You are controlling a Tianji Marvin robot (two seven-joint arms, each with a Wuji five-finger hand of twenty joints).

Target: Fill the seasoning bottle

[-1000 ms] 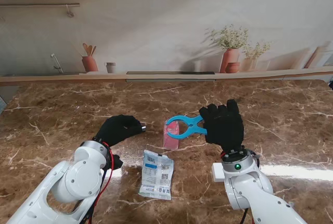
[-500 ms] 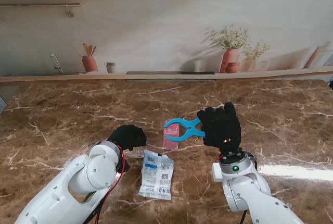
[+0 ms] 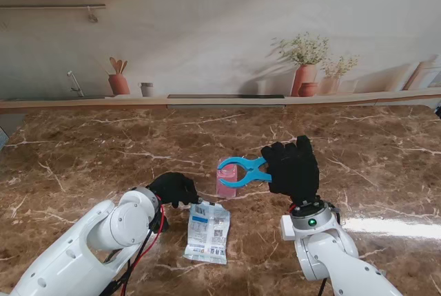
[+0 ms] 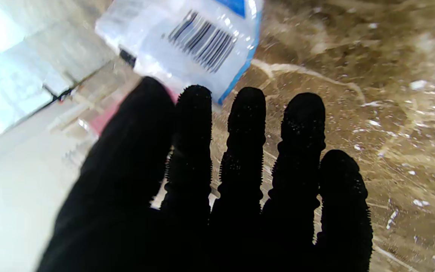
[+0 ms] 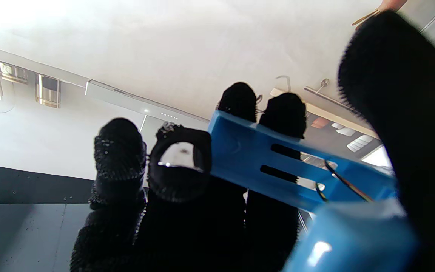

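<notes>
Stand view, lower centre of the frame: the seasoning refill packet (image 3: 208,230) lies flat on the marble counter (image 3: 83,151), its long axis running from the near edge away toward the wall, tilted slightly.

The left robot hand (image 3: 173,187) sits just beside the packet's far left corner, to the left of it. In the left wrist view its fingers (image 4: 247,124) are extended and close together, holding nothing, with the packet's barcoded end (image 4: 198,39) just past the fingertips (contact cannot be confirmed; that view is blurred).

The pink seasoning bottle (image 3: 226,180) stands at frame centre, just beyond the packet's far end.

The right robot hand (image 3: 293,166), right of centre, is closed around the handles of a blue clamp (image 3: 241,169), whose ring end reaches left to the bottle. Whether the ring encircles the bottle or only overlaps it cannot be determined.

Judgement: the left robot hand is the nearer to the packet, and the right is occupied. The grasp probably requires a short reach rightward and toward the robot, across the packet's short axis at its far end.
</notes>
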